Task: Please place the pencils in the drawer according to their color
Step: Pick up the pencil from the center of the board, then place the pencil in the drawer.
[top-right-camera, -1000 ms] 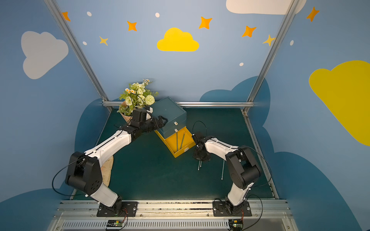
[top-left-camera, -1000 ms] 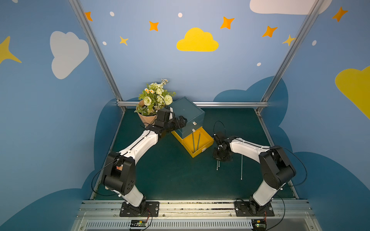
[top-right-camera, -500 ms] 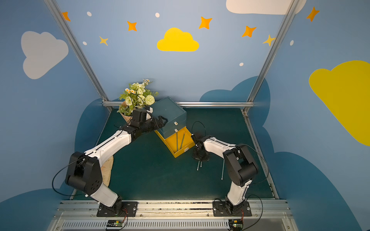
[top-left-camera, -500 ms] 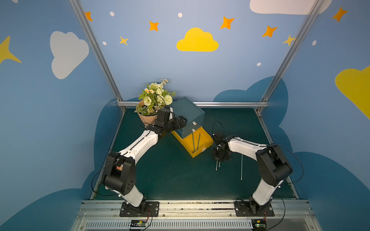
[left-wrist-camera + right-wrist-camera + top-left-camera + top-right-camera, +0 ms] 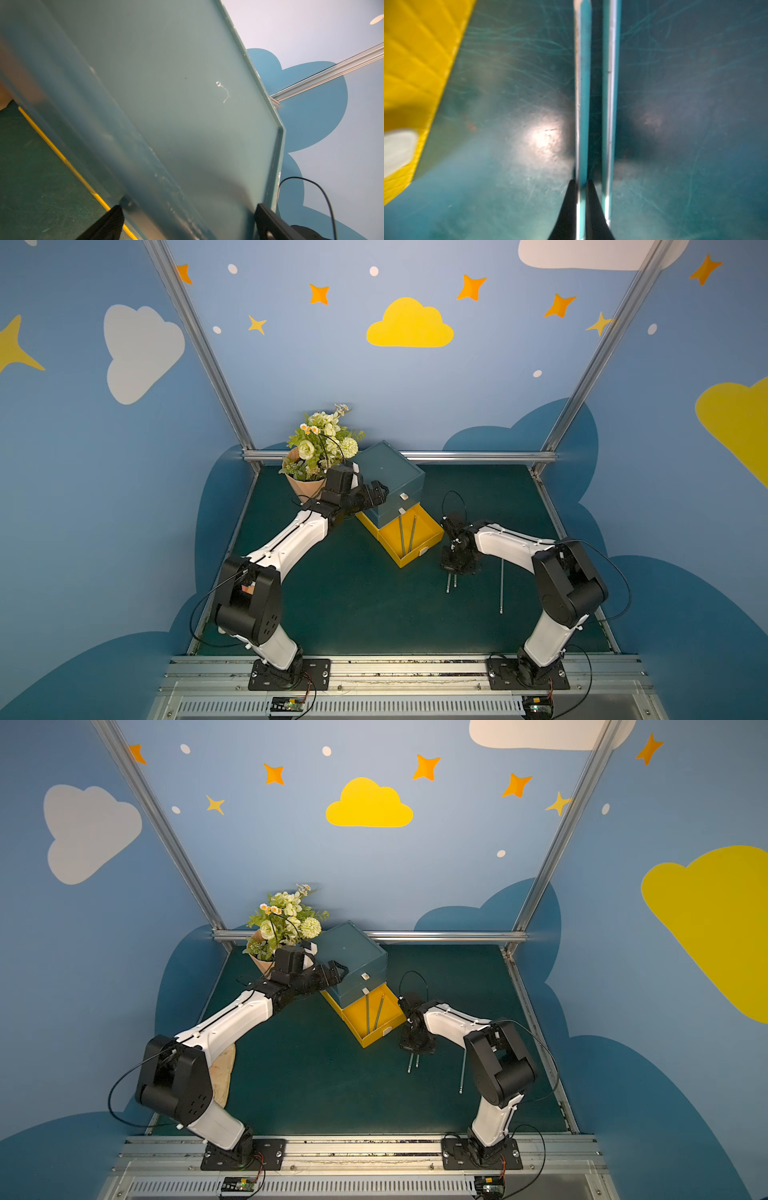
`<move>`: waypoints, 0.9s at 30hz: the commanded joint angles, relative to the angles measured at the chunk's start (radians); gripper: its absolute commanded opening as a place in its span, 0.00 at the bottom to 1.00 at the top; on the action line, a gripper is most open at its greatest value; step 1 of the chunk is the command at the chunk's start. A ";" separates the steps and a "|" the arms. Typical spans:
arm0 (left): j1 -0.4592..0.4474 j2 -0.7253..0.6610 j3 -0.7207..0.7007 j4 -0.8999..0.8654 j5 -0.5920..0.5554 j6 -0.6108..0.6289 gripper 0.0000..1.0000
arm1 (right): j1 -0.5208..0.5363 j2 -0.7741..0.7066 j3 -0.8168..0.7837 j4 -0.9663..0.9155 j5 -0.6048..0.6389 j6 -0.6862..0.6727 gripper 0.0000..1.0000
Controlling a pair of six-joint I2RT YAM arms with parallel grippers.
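Two pale grey-green pencils lie side by side on the green mat. My right gripper (image 5: 581, 182) points straight down and is shut on one pencil (image 5: 583, 93); the other pencil (image 5: 610, 83) lies free beside it. In both top views their ends (image 5: 451, 584) stick out below the right gripper (image 5: 457, 566). A third pencil (image 5: 502, 585) lies alone farther right. Two pencils (image 5: 406, 536) rest in the open yellow drawer (image 5: 388, 531) of the teal cabinet (image 5: 386, 466). My left gripper (image 5: 376, 493) is open against the cabinet's (image 5: 166, 83) side.
A flower bouquet (image 5: 320, 448) in a paper cone stands behind my left arm. The yellow drawer's corner (image 5: 415, 62) is close beside my right gripper. A metal rail (image 5: 478, 456) marks the mat's back edge. A beige object (image 5: 224, 1073) lies by the left arm's base.
My right gripper's jaws have shut on one of the two side-by-side pencils, staying low over the mat. The left arm has not moved.
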 commanded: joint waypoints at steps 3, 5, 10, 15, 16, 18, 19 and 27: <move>-0.013 0.053 -0.036 -0.127 -0.009 0.035 1.00 | -0.009 -0.117 0.041 -0.013 -0.031 0.024 0.00; -0.013 0.053 -0.037 -0.126 -0.008 0.035 1.00 | -0.015 -0.129 0.077 -0.018 -0.041 0.026 0.00; -0.012 0.052 -0.047 -0.120 -0.008 0.031 1.00 | -0.024 -0.094 0.209 -0.018 -0.076 0.034 0.00; -0.015 0.051 -0.048 -0.114 -0.006 0.025 1.00 | -0.025 0.019 0.359 -0.014 -0.107 0.055 0.00; -0.013 0.050 -0.047 -0.115 -0.007 0.026 1.00 | -0.025 0.045 0.385 -0.004 -0.112 0.063 0.00; -0.014 0.051 -0.045 -0.116 -0.006 0.025 1.00 | -0.026 0.095 0.428 0.008 -0.130 0.086 0.00; -0.013 0.049 -0.044 -0.117 -0.006 0.026 1.00 | -0.023 0.122 0.453 0.016 -0.142 0.095 0.00; -0.014 0.047 -0.041 -0.125 -0.011 0.033 1.00 | 0.032 0.276 0.583 0.011 -0.163 0.123 0.00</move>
